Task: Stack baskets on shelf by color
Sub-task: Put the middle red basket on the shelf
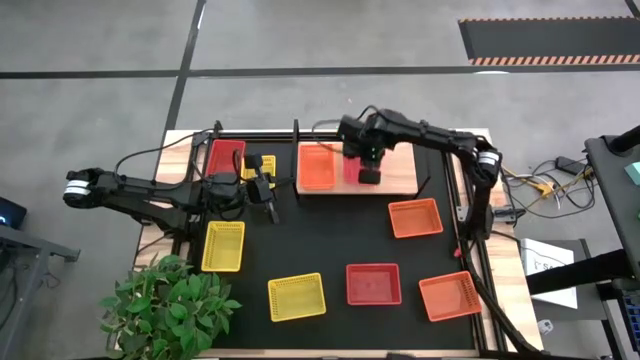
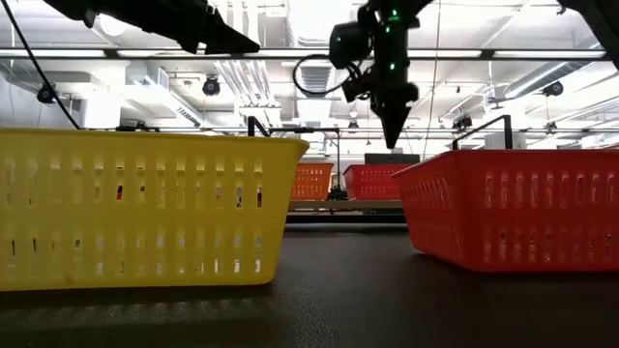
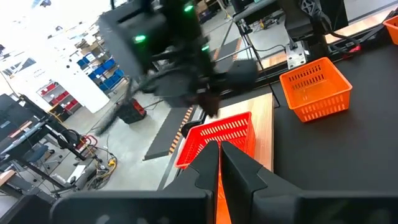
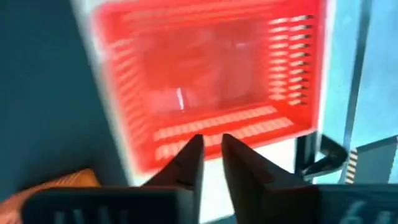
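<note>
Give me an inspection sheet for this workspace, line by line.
Surface: black mat on a wooden table.
Job's things: wooden shelf holds an orange basket; a red basket and yellow basket lie at the back left; five more baskets sit loose on the mat.
Clutter: potted plant at the front-left corner.
Grippers: left gripper shut, empty, over the mat; right gripper above the shelf, fingers slightly apart, holding nothing.
Cables: bundle right of the table.
Surroundings: grey floor, striped tape.
</note>
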Robot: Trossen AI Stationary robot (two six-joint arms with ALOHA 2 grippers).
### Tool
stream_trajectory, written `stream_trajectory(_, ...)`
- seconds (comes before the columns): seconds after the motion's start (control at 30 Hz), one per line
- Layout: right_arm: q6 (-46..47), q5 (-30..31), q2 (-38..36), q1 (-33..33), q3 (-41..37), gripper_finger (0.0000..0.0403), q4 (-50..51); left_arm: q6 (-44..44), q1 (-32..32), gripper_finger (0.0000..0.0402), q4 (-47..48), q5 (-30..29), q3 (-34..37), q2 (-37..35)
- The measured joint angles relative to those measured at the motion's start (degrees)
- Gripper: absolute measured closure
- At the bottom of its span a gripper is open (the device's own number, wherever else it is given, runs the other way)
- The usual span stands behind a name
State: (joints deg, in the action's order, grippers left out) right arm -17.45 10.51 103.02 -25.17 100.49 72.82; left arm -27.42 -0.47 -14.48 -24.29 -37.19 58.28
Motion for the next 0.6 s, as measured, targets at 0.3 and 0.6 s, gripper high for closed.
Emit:
stream_trajectory(0.3, -2.66, -21.56, 4.01, -8.01, -0.33, 0.0394, -13.91, -0.22, 0.0, 0.0402, -0.04, -0.02, -0.16, 0.0)
stream_trajectory(0.6, -2.26, -22.1, 7.09, -5.25, -0.39, 0.0394, -14.92, -0.52, 0.0, 0.0402, -0.04, -0.01, -0.17, -0.01)
